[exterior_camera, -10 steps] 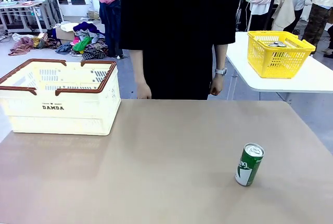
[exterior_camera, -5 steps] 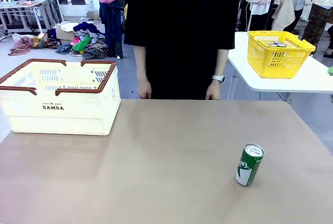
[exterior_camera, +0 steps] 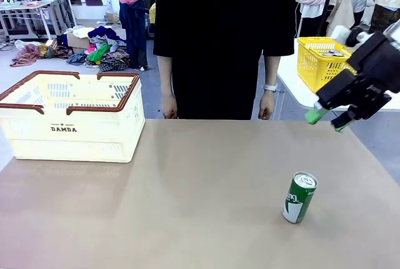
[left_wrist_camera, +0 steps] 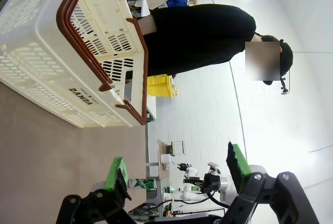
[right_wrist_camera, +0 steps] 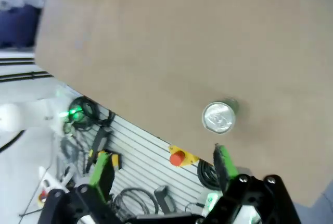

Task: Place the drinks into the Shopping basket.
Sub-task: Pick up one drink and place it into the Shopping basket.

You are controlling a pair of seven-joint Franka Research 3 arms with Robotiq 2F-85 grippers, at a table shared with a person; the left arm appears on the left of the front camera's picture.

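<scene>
One green drink can (exterior_camera: 299,197) with a silver top stands upright on the tan table, right of centre and near the front. From above, the same can (right_wrist_camera: 218,117) has its round top just past my right gripper (right_wrist_camera: 162,164). My right gripper (exterior_camera: 327,121) hangs open in the air at the right edge, above and behind the can, holding nothing. The cream Shopping basket (exterior_camera: 69,116) with a brown rim and "DAMDA" print stands at the table's back left. Its slotted side (left_wrist_camera: 78,52) rises beyond my open, empty left gripper (left_wrist_camera: 177,169).
A person in black stands at the table's far edge, hands (exterior_camera: 170,107) hanging at their sides. A yellow basket (exterior_camera: 322,62) sits on a white side table at the back right. Bare tabletop lies between the can and the cream basket.
My right arm has come into the front view from the right, its gripper now above the table's right edge. The person has shifted slightly. The can and the basket have not moved.
</scene>
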